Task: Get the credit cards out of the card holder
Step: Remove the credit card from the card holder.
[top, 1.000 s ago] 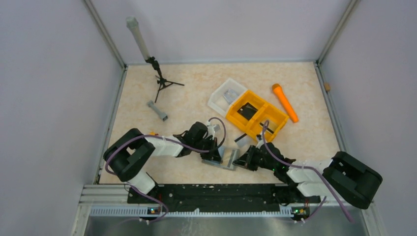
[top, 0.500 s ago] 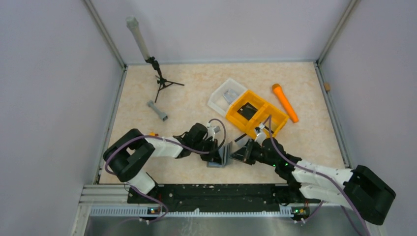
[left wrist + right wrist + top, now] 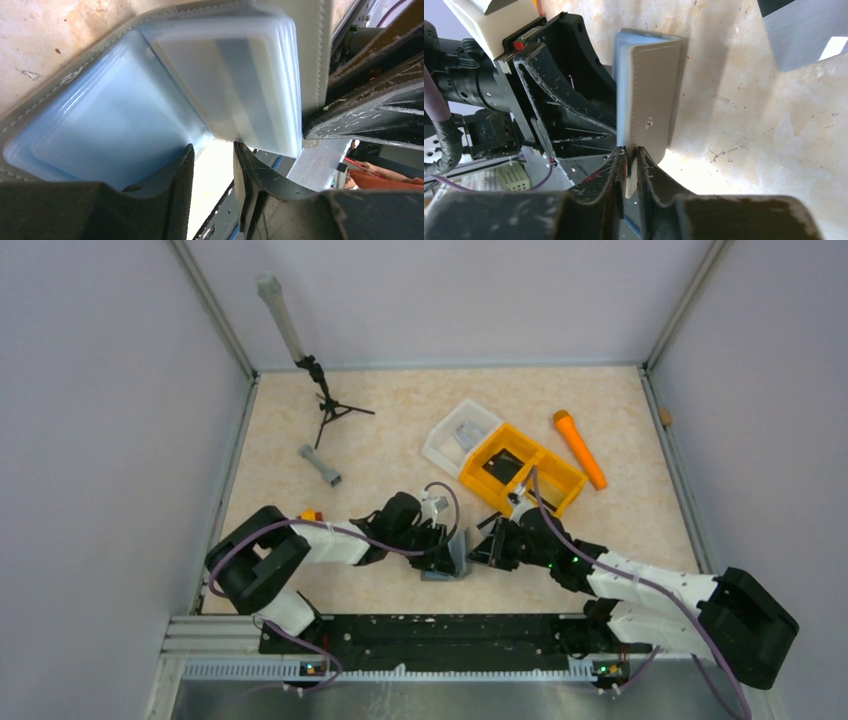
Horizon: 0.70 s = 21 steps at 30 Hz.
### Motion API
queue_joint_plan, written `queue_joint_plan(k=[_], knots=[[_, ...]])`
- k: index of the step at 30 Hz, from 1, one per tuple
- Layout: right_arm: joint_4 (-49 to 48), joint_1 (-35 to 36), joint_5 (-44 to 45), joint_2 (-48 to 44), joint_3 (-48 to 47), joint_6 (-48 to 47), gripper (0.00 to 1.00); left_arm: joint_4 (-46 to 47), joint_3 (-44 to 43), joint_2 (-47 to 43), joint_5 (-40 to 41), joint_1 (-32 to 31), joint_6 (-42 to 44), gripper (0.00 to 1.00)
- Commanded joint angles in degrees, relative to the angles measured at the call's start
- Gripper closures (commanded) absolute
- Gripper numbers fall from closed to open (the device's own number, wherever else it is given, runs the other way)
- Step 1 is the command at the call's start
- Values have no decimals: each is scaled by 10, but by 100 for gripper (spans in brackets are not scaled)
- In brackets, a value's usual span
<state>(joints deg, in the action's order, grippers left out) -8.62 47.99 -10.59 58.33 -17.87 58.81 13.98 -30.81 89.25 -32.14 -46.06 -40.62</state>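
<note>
Credit cards [image 3: 235, 85], pale grey-blue, sat in the inner panels of the card holder [image 3: 458, 554], which stood half-folded on its edge near the middle of the tabletop's [image 3: 390, 420] near edge, between the two arms. The right gripper [image 3: 629, 151] was pinched tight on the lower edge of the upright grey flap, while the left gripper [image 3: 212, 148] stood with jaws parted just below the open panels, holding nothing. The step would likely go best with the right pinch bracing the flap and the left fingers closing on one card's free edge only, drawing it straight along its slot so the holder did not tip.
</note>
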Motion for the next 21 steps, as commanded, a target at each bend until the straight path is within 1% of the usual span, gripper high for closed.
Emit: queue_joint_plan(k=[1,3,5,7,9,12,16,18,21], knots=[[-16,4,-7,8,-17,-12,78,-56,7,-2,45,-2,22,60],[-46,4,-10,3,-3,-3,71,-62,6,4,46,-2,25,66],[-65,4,-12,4,2,1,64,-61,9,11,44,-2,27,75],[-69,4,-15,15,-3,-1,62,-59,10,18,43,-2,28,82],[-73,4,-21,33,-9,-4,59,-56,10,24,41,-2,28,84],[-82,4,-31,60,-15,-4,59,-55,10,28,42,-3,27,86],[-91,4,-37,81,-16,-4,62,-55,11,30,41,-4,29,87],[-97,3,-39,83,-16,-3,66,-55,12,30,41,-4,29,88],[-124,3,-40,70,-5,8,67,-55,11,33,39,-5,30,89]])
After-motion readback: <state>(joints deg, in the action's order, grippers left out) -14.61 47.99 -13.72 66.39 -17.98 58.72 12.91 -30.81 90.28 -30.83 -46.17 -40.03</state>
